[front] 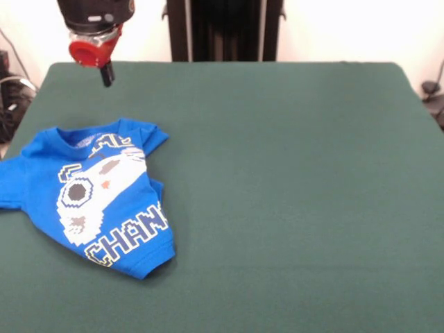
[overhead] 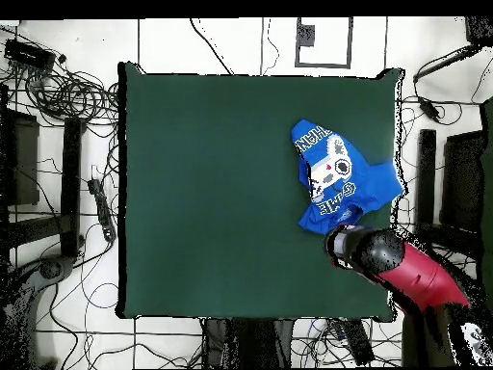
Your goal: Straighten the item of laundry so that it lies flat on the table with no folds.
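Observation:
The blue T-shirt (front: 97,198) lies print side up near the left edge of the green table (front: 291,180). Its right side is folded under, so the lettering is cut off and one sleeve bunches by the collar. The other sleeve reaches the table's left edge. In the overhead view the shirt (overhead: 337,178) lies near the table's (overhead: 212,183) right edge. My gripper (front: 107,75) hangs above the table's far left corner, behind the shirt and clear of it. It shows as one narrow black tip under a red ring, shut and empty. The overhead view shows it (overhead: 339,243) just below the shirt.
The robot's black pedestal (front: 225,31) stands behind the far edge. Cables and black stands (overhead: 58,193) lie on the floor round the table. The shirt sits close to the table's edge (overhead: 397,183) on its side.

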You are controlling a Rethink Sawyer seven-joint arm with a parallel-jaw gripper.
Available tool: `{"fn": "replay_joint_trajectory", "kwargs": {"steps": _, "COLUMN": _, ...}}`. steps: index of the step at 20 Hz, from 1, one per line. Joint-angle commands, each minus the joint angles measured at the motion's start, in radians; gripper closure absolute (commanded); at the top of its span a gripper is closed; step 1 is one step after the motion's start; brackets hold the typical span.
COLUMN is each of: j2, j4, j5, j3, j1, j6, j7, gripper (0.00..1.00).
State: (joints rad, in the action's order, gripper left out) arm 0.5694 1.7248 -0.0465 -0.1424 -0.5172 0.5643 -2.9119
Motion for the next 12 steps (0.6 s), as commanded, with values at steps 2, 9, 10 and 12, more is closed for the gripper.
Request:
{"fn": "replay_joint_trajectory", "kwargs": {"steps": 2, "j2": -0.141, "j4": -0.079, "j5": 0.006, "j3": 0.14, "j1": 0.009, "j6": -0.05, "j7": 0.043, "gripper": 1.0}}
{"fn": "replay_joint_trajectory", "kwargs": {"steps": 9, "j2": -0.206, "j4": -0.242, "j5": 0.008, "j3": 0.119, "j1": 0.053, "j6": 0.047, "j7": 0.031, "gripper": 1.0}}
{"fn": "replay_joint_trajectory", "kwargs": {"steps": 10, "j2": -0.212, "j4": -0.257, "j5": 0.009, "j3": 0.119, "j1": 0.057, "j6": 0.055, "j7": 0.03, "gripper": 1.0}}
{"fn": "replay_joint_trajectory", "kwargs": {"steps": 12, "j2": -0.223, "j4": -0.277, "j5": 0.016, "j3": 0.12, "j1": 0.067, "j6": 0.057, "j7": 0.019, "gripper": 1.0}}
